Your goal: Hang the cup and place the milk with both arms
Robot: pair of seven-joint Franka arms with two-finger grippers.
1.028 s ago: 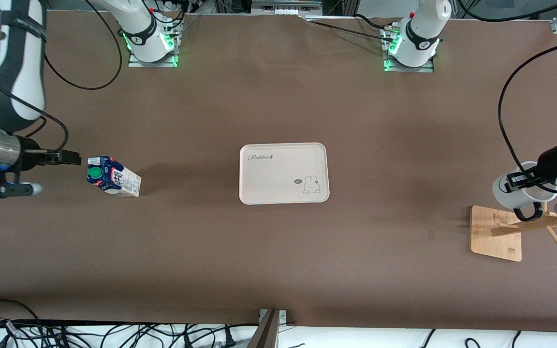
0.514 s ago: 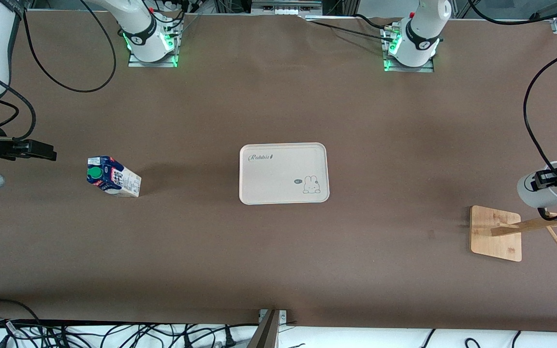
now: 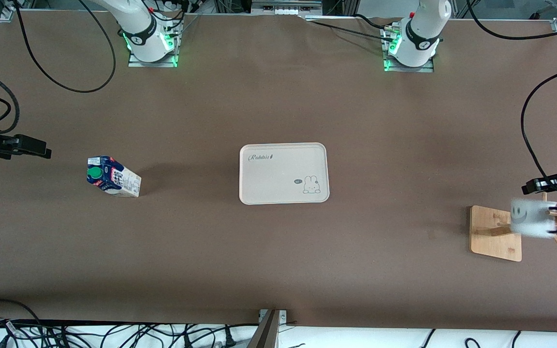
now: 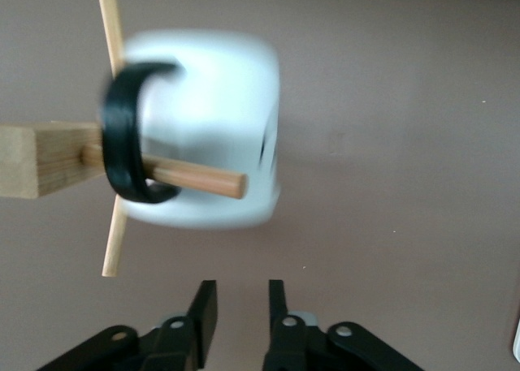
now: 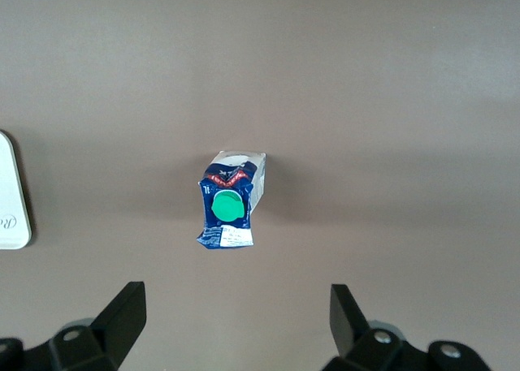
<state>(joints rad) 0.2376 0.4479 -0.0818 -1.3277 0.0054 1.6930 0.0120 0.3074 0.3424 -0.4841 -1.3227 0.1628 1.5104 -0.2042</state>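
Hanging by its black handle on a peg of the wooden rack (image 3: 496,232) at the left arm's end, the cup (image 3: 532,218), left gripper (image 4: 236,316) beside it with jaws narrowly parted and empty; standing on the tabletop (image 3: 278,266) near the right arm's end, the milk (image 3: 113,177), right gripper (image 5: 236,322) hovering with jaws spread wide.

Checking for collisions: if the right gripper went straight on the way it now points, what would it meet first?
Probably the milk: it stands centred ahead of the open right gripper, nothing between them, though depth is unclear.
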